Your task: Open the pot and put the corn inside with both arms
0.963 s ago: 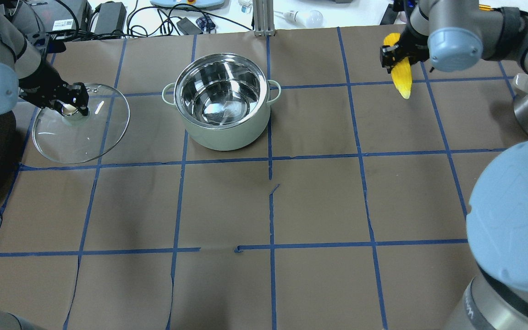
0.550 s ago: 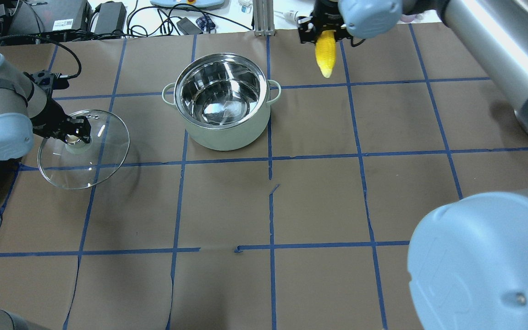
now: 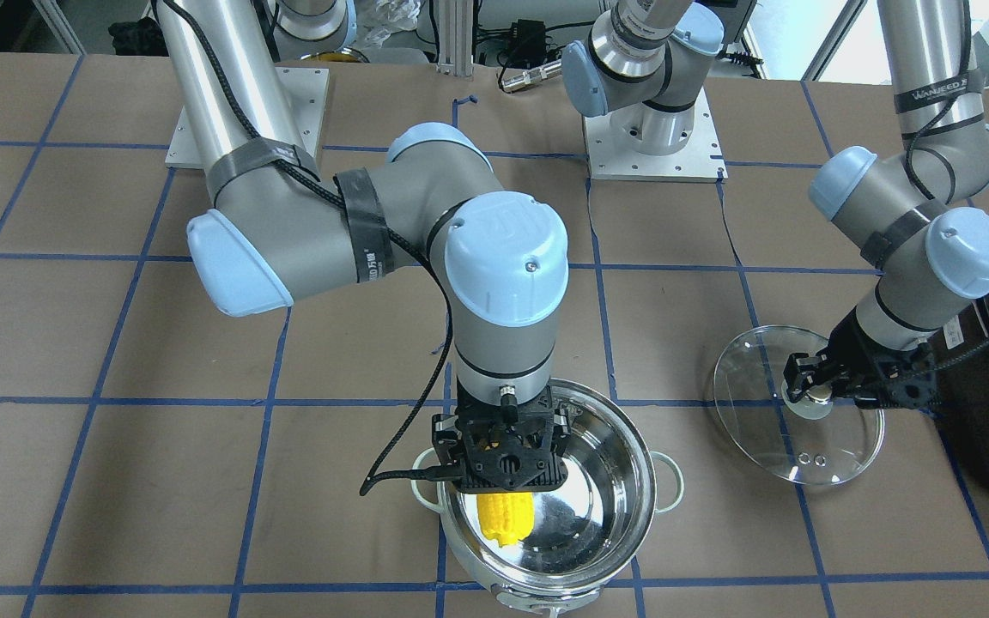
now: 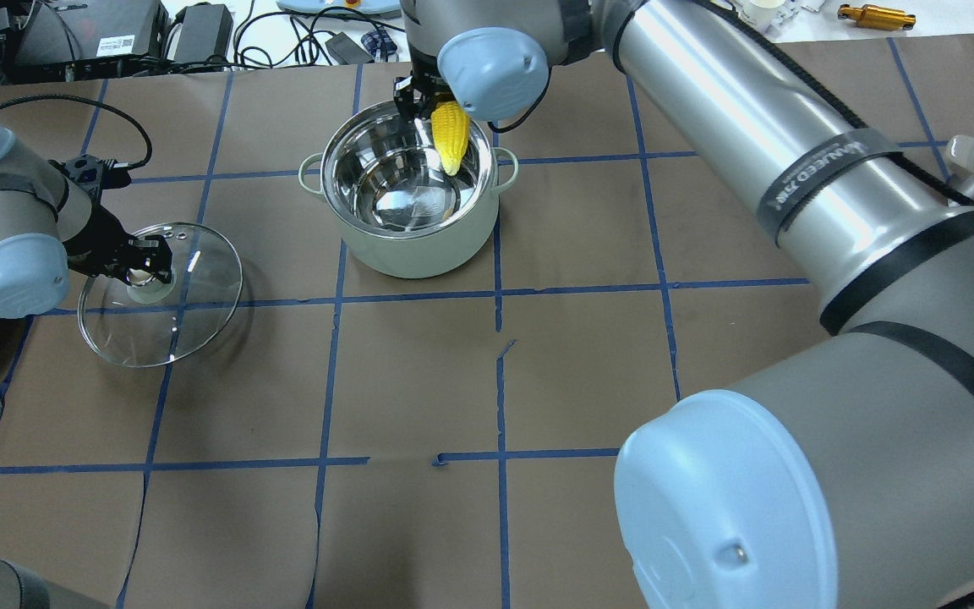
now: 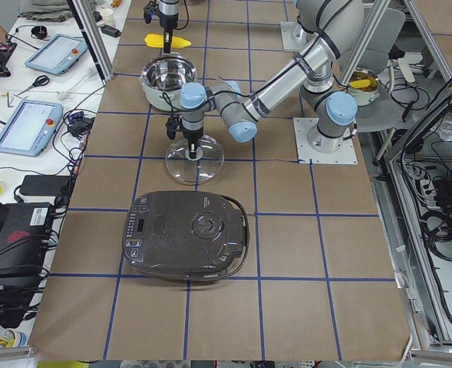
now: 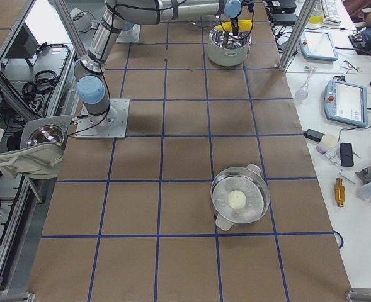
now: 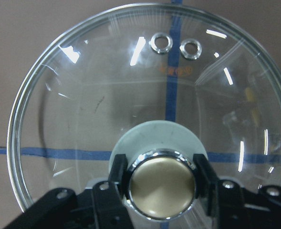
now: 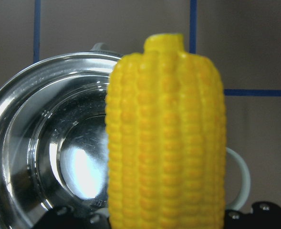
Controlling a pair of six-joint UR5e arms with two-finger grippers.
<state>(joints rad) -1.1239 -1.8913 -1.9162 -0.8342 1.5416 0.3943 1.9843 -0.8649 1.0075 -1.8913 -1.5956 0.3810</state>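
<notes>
The corn (image 4: 451,145) is held roughly level over the open pot (image 4: 419,249), in the upper middle of the overhead view. The right end effector (image 3: 501,481) squeezes its middle. The corn looks hard, bumpy and light, so a pinch there should hold.

At the left, the left end effector (image 4: 142,269) pinches the knob (image 7: 161,183) of the glass lid (image 4: 191,326). I cannot tell if the lid touches the worktop (image 4: 588,355). Glass is heavy and can break, so the knob is the safe spot to hold.

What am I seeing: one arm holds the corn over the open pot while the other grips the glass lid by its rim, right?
Not the rim. The left arm's jaws are shut on the lid's brass-coloured knob, as the left wrist view shows. The rest holds: the right arm holds the corn over the open pot.
</notes>
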